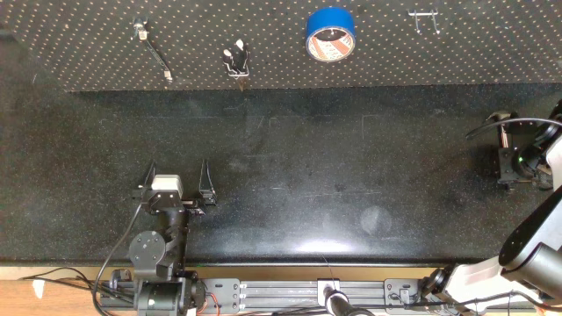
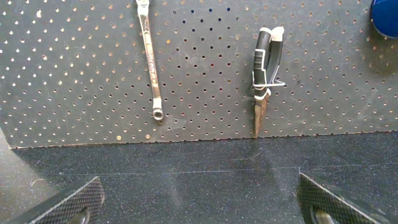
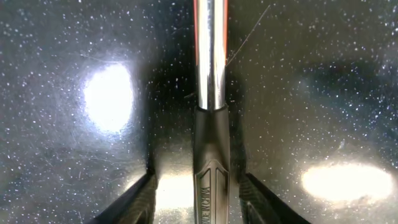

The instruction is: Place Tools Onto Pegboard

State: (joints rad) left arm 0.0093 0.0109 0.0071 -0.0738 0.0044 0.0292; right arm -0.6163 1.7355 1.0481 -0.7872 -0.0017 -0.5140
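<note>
here, the left gripper [image 2: 200, 204] gapes wide, empty; the right gripper [image 3: 198, 190] straddles the black-handled tool [image 3: 210, 93], unclosed.

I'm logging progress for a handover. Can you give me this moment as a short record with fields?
on pegboard: wrench, pliers, blue tape roll
empty hook: at the board's right end
left gripper: over the table, jaws open, holding nothing
right gripper: by the table's right edge, jaws open on either side of a chrome-shafted tool with a black handle
not yet hung: that tool
</note>
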